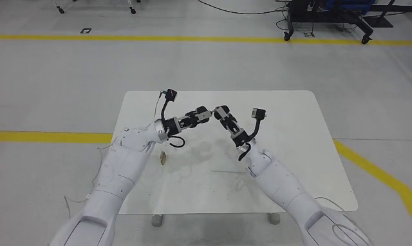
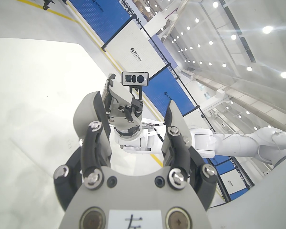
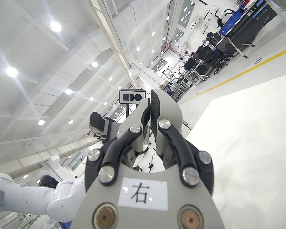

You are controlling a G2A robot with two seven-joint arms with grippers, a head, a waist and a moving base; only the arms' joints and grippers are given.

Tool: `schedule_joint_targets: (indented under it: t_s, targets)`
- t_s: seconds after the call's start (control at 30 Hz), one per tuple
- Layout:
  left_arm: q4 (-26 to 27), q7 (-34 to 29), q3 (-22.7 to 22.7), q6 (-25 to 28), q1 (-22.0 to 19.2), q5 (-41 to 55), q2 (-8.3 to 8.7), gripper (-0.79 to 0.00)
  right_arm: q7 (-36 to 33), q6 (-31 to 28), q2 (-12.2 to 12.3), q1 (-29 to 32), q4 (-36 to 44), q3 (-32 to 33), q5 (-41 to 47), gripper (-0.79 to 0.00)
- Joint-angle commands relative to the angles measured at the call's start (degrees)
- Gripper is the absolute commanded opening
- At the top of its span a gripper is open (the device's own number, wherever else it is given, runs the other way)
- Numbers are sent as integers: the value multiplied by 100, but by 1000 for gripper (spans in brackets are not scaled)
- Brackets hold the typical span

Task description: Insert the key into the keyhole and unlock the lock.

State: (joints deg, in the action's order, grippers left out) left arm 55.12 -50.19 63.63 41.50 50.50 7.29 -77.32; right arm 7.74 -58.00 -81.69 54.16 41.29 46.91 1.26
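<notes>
Both arms are raised above the white table point(image 1: 290, 136), and their grippers face each other closely over its middle. My left gripper point(image 1: 201, 112) point(image 2: 134, 101) is open, and its pads point(image 2: 100, 110) hold nothing. Straight ahead of it, tip to tip, is my right gripper point(image 1: 221, 111) point(image 2: 109, 82). In the right wrist view the right gripper point(image 3: 149, 96) has its pads pressed together, and I see nothing between them. A small brass-coloured object point(image 1: 163, 158) lies on the table below the left arm, too small to tell whether it is lock or key.
The table's near edge point(image 1: 212, 210) runs below the arms. A yellow floor line point(image 1: 193, 38) runs beyond the table, with racks and a cart point(image 1: 328, 8) far behind it.
</notes>
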Motion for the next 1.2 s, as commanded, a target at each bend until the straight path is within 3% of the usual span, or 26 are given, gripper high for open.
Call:
schedule_joint_targets:
  t_s: [0.0,0.57,0.8,0.87,0.9,1.17]
  targets:
    - [-22,125,-33,-42,-23,-133,-1,-413,-75,0,-17,4,1,26,24,-785]
    - [-12,583,-190,-153,-40,-532,16,-409,-356,0,-72,157,223,383,-95,-785]
    - [-13,631,-265,-177,-62,-613,19,-576,-434,0,-137,123,113,415,-160,-785]
    - [-10,670,-275,-181,-62,-648,23,-671,-448,0,-146,120,90,440,-188,-785]
    - [-7,690,-279,-181,-60,-651,24,-785,-452,0,-150,123,86,453,-200,-785]
    - [12,774,-305,-177,-56,-724,41,-785,-624,0,-170,173,68,530,-220,-785]
